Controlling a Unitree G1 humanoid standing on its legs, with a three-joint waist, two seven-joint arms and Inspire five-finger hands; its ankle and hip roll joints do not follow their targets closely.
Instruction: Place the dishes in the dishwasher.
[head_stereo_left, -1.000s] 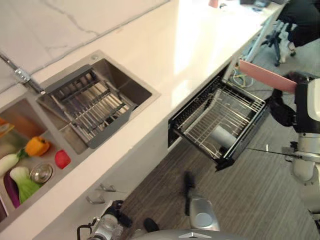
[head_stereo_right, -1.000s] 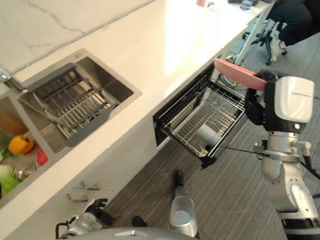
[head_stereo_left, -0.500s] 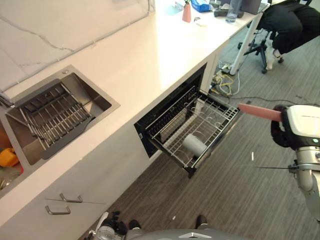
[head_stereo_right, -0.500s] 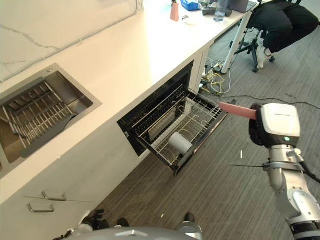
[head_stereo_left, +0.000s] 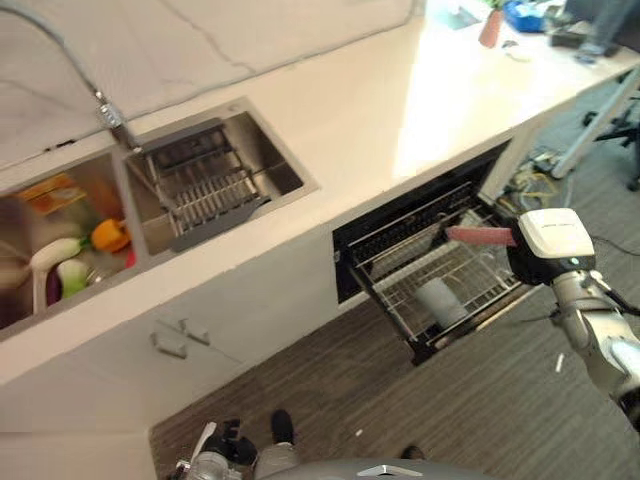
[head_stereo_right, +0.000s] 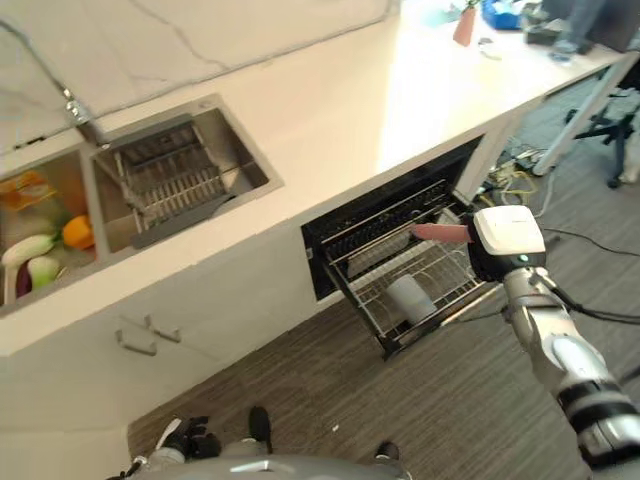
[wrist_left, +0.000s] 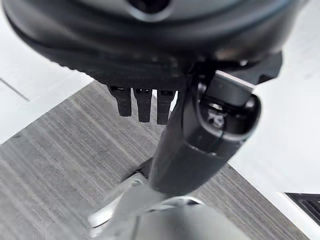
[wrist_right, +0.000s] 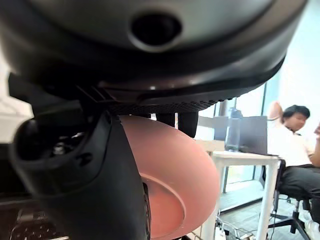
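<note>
Clamped in my right hand (wrist_right: 75, 165), thumb over its face, the pink plate (head_stereo_left: 480, 236) stands on edge, pointing from my hand over the dishwasher rack (head_stereo_left: 440, 280); my left hand (wrist_left: 142, 102) hangs relaxed

Right hand (wrist_right: 75, 170) extended forward, fingers curled (left hand (wrist_left: 200, 125) hangs relaxed).

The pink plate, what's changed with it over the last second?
The right robot hand, shut on the pink plate, has carried it from beyond the pulled-out dishwasher rack's outer edge to over the rack. The camera itself also swung. The grey cup still lies in the rack, and the left robot hand stays idle.
</note>
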